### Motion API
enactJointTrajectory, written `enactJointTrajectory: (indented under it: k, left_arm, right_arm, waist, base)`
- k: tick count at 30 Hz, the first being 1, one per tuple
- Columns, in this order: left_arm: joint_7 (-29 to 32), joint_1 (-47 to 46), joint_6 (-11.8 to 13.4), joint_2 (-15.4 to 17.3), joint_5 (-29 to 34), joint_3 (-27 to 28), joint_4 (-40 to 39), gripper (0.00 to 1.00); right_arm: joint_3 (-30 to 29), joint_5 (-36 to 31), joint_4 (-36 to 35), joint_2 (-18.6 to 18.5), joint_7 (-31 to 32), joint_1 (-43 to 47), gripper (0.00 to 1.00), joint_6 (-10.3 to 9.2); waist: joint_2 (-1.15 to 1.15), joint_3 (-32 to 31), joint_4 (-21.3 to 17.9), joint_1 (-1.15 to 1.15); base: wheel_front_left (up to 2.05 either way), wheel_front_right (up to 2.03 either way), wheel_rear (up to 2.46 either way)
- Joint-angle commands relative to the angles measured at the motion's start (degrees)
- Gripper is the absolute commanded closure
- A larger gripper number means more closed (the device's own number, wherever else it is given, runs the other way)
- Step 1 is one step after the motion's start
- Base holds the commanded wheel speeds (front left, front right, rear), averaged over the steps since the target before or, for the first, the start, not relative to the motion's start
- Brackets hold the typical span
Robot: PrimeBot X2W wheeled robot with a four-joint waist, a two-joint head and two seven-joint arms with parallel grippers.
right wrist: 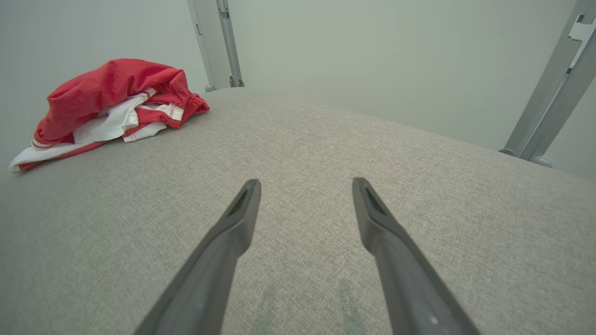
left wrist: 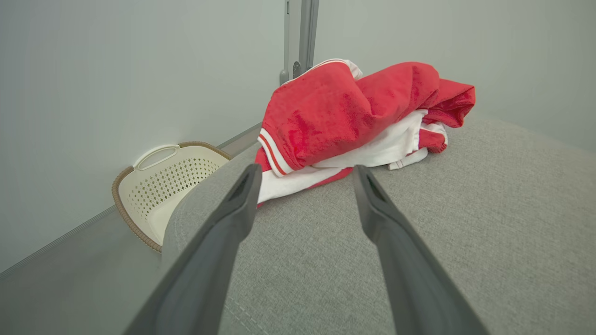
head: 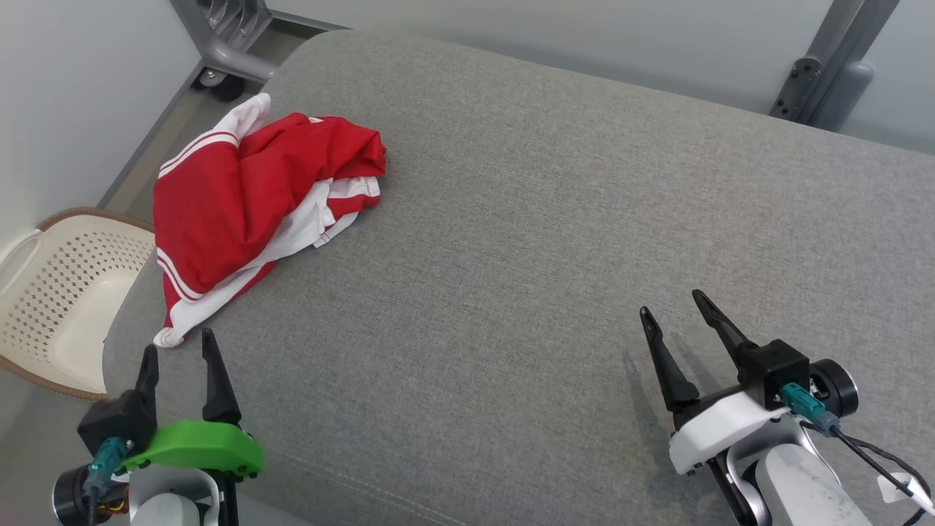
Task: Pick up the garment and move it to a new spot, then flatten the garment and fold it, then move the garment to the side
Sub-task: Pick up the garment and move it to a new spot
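Observation:
A red garment (head: 241, 197) with white stripes and white lining lies crumpled at the far left of the grey cushioned surface (head: 555, 241). My left gripper (head: 180, 351) stands open just short of the garment's near white hem, nothing between its fingers. In the left wrist view the garment (left wrist: 354, 111) bulks up right beyond the open gripper (left wrist: 307, 174). My right gripper (head: 672, 303) is open low at the right, far from the cloth. From the right wrist the garment (right wrist: 111, 104) sits at the upper left, with the open gripper (right wrist: 305, 186) over bare fabric.
A cream perforated basket (head: 66, 292) stands on the floor off the surface's left edge, also in the left wrist view as the basket (left wrist: 163, 186). Grey metal frame posts (head: 833, 66) rise behind the surface. Pale walls close the back and left.

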Motion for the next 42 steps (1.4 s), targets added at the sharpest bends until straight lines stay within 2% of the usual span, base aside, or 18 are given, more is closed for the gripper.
enactJointTrajectory:
  k: [1,6,14,22,25,33,34,35,42]
  left_arm:
    - [0.0,-1.6,-0.5,0.3,-0.3,0.8,0.5,0.0]
    - [0.0,-6.2,-2.0,0.3,-0.4,3.4,3.1,0.0]
    - [0.0,-13.9,-4.7,0.3,2.8,7.4,7.7,0.0]
    - [0.0,-20.8,-6.1,2.1,5.1,11.8,14.0,0.0]
    - [0.0,-22.7,-5.8,3.1,5.6,13.6,16.8,0.0]
    - [0.0,-26.8,-2.4,3.6,6.6,16.5,22.7,0.0]
    - [0.0,-27.1,-2.2,3.7,6.9,16.5,23.1,0.26]
    - [0.0,-27.5,-2.1,3.6,6.9,16.9,23.5,1.0]
    - [0.0,-28.1,-2.8,3.8,7.2,18.4,23.8,1.0]
  right_arm:
    - [0.0,0.1,-0.3,-0.8,-0.2,-0.7,0.0,0.01]
    - [0.5,0.2,-1.1,-2.3,-0.2,-1.9,0.0,0.01]
    - [1.3,0.4,-2.1,-3.8,-0.2,-4.0,0.0,0.01]
    - [2.4,0.9,-3.3,-4.6,-0.2,-6.7,0.0,0.01]
    - [2.5,1.0,-3.9,-4.9,-0.2,-7.1,0.0,0.01]
    - [1.9,0.9,-4.5,-5.6,-0.2,-8.1,0.0,0.01]
    - [1.8,1.0,-4.6,-5.6,-0.2,-8.2,0.0,0.01]
    - [1.7,1.1,-4.6,-5.8,-0.2,-8.2,0.0,0.01]
    - [0.9,1.4,-4.6,-5.2,-0.2,-8.6,0.0,0.01]
  waist:
    - [0.0,1.6,-1.5,0.0]
    - [0.0,4.4,-3.6,0.0]
    - [0.0,8.1,-6.7,0.0]
    - [0.0,11.7,-10.2,0.0]
    - [0.0,12.9,-11.2,0.0]
    - [0.0,15.2,-12.8,0.0]
    - [0.0,15.4,-12.9,0.0]
    - [0.0,15.6,-13.1,0.0]
    - [0.0,15.9,-13.9,0.0]
  base:
    - [0.0,0.0,0.0]
    - [0.0,0.0,0.0]
    - [0.0,0.0,0.0]
    - [0.0,0.0,0.0]
    - [0.0,0.0,0.0]
    - [0.0,0.0,0.0]
    - [0.0,0.0,0.0]
    - [0.0,0.0,0.0]
    - [0.0,0.0,0.0]
